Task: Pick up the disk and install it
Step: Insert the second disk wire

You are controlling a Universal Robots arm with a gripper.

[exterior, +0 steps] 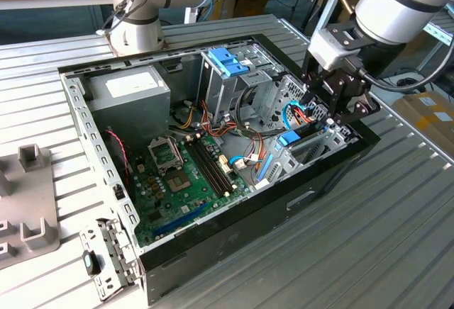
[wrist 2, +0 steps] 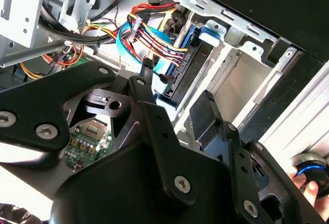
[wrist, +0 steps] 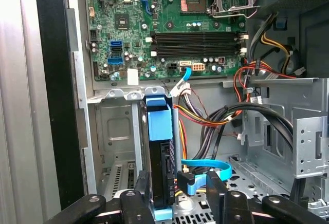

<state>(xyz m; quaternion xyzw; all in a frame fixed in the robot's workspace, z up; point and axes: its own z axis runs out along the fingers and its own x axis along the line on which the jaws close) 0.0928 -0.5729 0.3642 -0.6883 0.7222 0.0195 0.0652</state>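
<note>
The disk (wrist: 160, 157) stands on edge in the drive bay at the exterior view's right end of the open computer case (exterior: 213, 231), its blue frame (exterior: 289, 137) showing on top. In the second wrist view the disk (wrist 2: 180, 82) shows its dark end, where coloured cables run. My gripper (exterior: 328, 114) hangs over that bay and is open. In both wrist views its black fingers (wrist: 141, 196) flank the disk's end, one close beside it, the other a gap away. I cannot tell whether either touches it.
A blue data cable (wrist: 208, 165) and power wires lie beside the disk. The motherboard (exterior: 184, 174), grey power supply box (exterior: 131, 89) and blue latch with metal cage (exterior: 227, 61) fill the case. A second arm's base (exterior: 138, 18) stands behind. A hand (wrist 2: 308, 190) rests by a knob.
</note>
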